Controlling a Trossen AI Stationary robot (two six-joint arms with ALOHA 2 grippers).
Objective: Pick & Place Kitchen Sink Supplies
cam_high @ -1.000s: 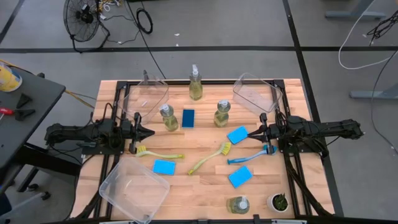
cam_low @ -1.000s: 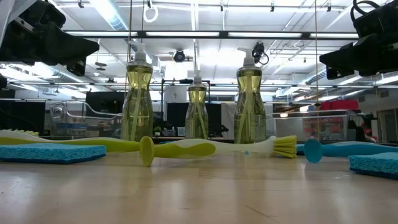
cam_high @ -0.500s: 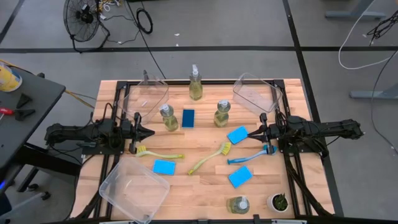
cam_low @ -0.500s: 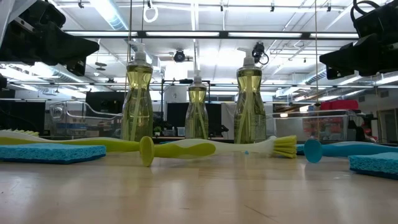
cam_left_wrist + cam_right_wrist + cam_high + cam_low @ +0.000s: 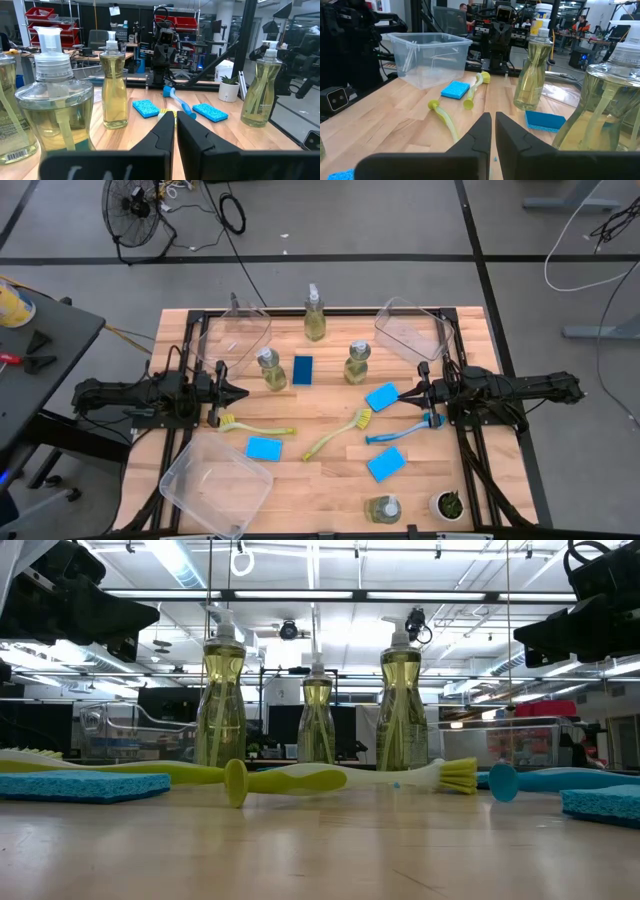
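Three clear plastic bins are seen on the wooden table (image 5: 330,480): one (image 5: 215,483) at the near left corner, one (image 5: 236,337) at the far left and one (image 5: 412,328) at the far right. Four pump bottles of yellow-green soap are spread about: one (image 5: 315,313) at the far edge, two (image 5: 270,369) (image 5: 357,363) mid-table with a blue sponge (image 5: 302,369) between them, and one (image 5: 383,508) at the near edge beside a small white pot with a plant (image 5: 447,505). A barcode label is seen on a bottle in the left wrist view, but no brand can be read. Two yellow-green brushes (image 5: 252,425) (image 5: 338,433) and a blue brush (image 5: 403,433) lie at the middle. Three more sponges (image 5: 264,448) (image 5: 381,397) (image 5: 385,464) lie flat around them. The left gripper (image 5: 243,392) is held at the left side, its fingers pressed nearly together and empty; the right gripper (image 5: 401,392) is held at the right side, likewise closed on nothing.
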